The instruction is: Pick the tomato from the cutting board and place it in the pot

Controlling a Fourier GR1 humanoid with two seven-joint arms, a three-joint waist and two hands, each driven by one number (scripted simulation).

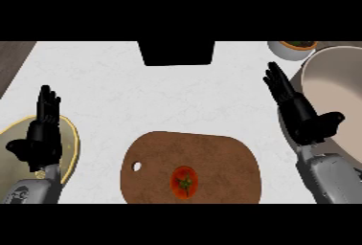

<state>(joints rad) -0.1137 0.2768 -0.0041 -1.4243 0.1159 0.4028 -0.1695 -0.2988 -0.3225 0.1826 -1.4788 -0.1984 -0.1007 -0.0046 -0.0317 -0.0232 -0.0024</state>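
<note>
Red tomato [185, 182] sits on the brown cutting board [212, 153], toward its near edge, stem up, untouched. Right hand [300, 112] is up at the right, fingers straight and together, thumb out, holding nothing; the tomato lies down and to the left of it. Left hand [41, 129] rests open at the left, fingers up, over a yellow-rimmed plate [71, 139]. Pot [336, 86] is just beside the right hand at the right edge, so the right hand looks the better pick. Tomato is round, no long axis.
</note>
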